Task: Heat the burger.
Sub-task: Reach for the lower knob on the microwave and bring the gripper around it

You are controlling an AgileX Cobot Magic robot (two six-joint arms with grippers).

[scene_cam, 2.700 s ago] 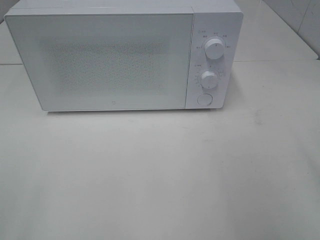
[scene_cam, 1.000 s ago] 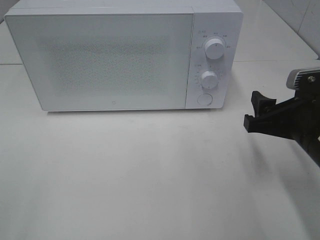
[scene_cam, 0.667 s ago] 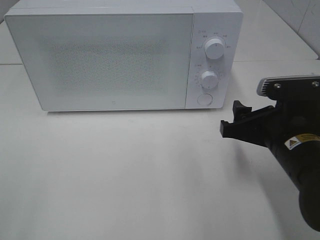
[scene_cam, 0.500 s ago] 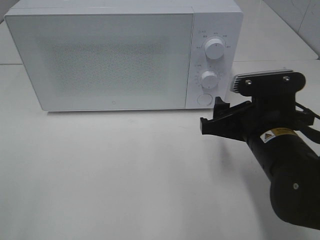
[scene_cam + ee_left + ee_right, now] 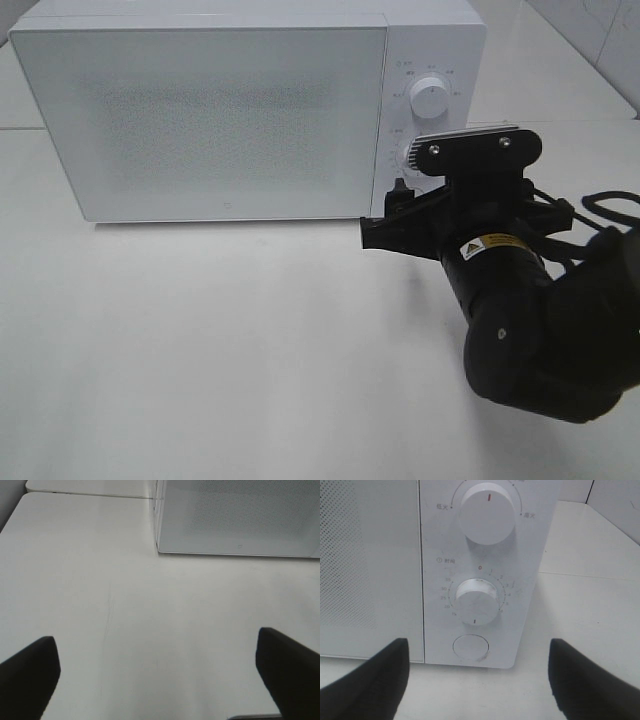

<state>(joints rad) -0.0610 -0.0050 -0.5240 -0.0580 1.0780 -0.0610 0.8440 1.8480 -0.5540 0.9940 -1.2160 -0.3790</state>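
Right hand (image 5: 383,220), spread wide, just before microwave (image 5: 220,120) ctrl panel. Round btn (image 5: 469,647) lowest on panel, judged door release, to be pressed squarely w/o nudging timer dial (image 5: 476,601).

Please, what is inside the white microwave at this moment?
The microwave has its door shut. The door's dotted pane shows only a grey haze, so whatever is inside is covered. No food is visible in any view.

table (image 5: 200,350): white, seamed | wall (image 5: 612,40): pale tiles | light: even
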